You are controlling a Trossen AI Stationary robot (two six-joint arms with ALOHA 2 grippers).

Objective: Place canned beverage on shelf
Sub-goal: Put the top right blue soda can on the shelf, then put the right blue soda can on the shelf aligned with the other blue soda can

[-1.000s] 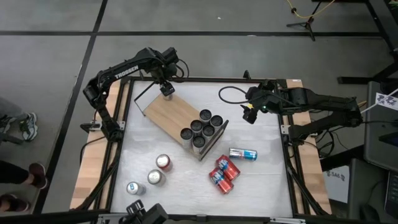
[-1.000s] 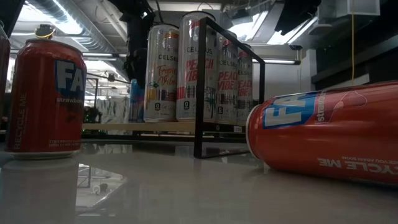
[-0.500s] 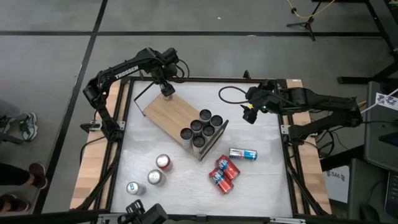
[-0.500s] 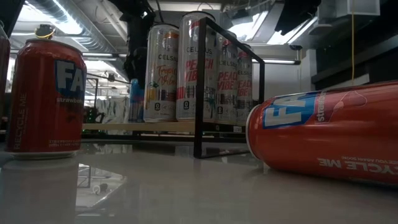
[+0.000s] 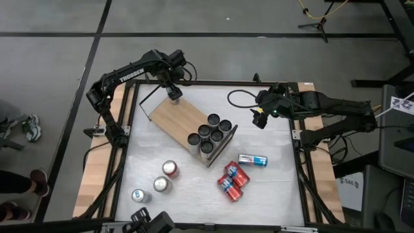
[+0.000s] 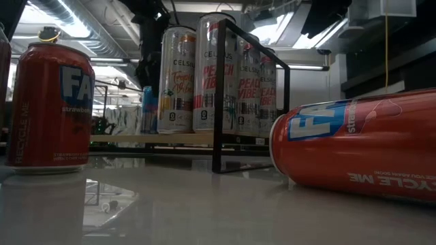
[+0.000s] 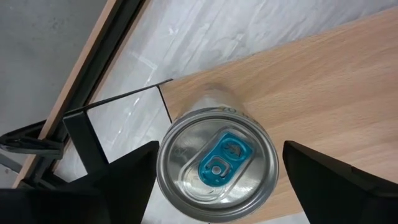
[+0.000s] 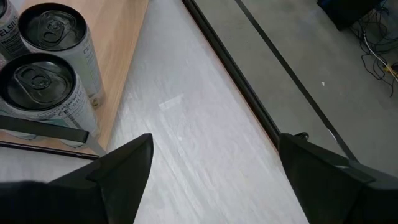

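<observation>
Left wrist view looks straight down on a silver can with a blue pull tab (image 7: pixel 216 163), standing upright on the shelf (image 7: pixel 323 93) close to its corner, where the black wire frame (image 7: pixel 118 99) meets the board. The left end effector (image 7: pixel 214 177) straddles this can with its fingers spread wide and a visible gap on each side, so I judge the can has been let go and this placement is essentially finished; what remains for that arm is to lift clear without knocking it.

From above, the shelf (image 5: pixel 184 120) lies at an angle on the white tabletop (image 5: pixel 272 188). Its far end holds the newly set can (image 5: pixel 174 94) under the left end effector (image 5: pixel 173 92), well apart from a tight cluster of six dark-topped tall cans (image 5: pixel 208 133) at the opposite end. The middle of the board is bare.

Several cans are not yet shelved: three upright ones (image 5: pixel 158 183) near the front left of the tabletop, a silver-and-blue can lying on its side (image 5: pixel 252 160), and red cans lying together (image 5: pixel 233 181).

The right end effector (image 5: pixel 259 120) waits beside the shelf's crowded end, fingers apart and holding nothing.
</observation>
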